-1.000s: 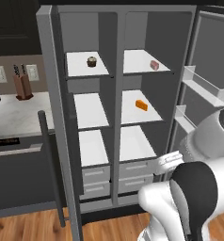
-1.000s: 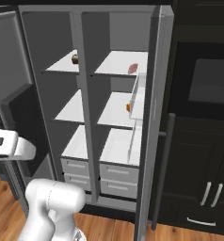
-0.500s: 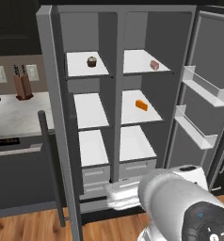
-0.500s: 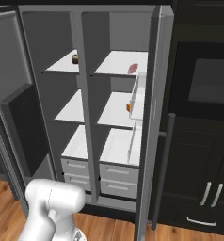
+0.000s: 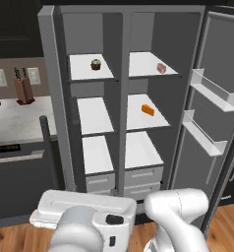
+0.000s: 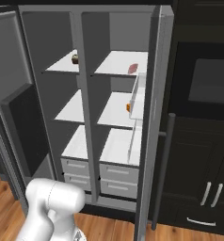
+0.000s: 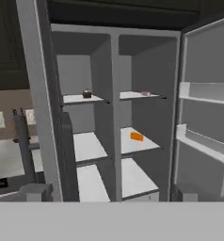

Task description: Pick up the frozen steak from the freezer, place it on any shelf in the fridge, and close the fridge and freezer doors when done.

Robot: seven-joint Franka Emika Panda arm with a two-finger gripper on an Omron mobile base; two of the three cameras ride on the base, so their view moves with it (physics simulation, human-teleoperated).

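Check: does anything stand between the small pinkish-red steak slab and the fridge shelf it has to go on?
Nothing visible does. The small pinkish-red steak slab already lies on the top white shelf plate of the wider right grey compartment, whose tall grey door with clear bins stands open.

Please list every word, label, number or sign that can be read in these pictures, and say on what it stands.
None can be read. The fridge, its doors, the shelves, the steak, the cupcake and the orange wedge carry no print.
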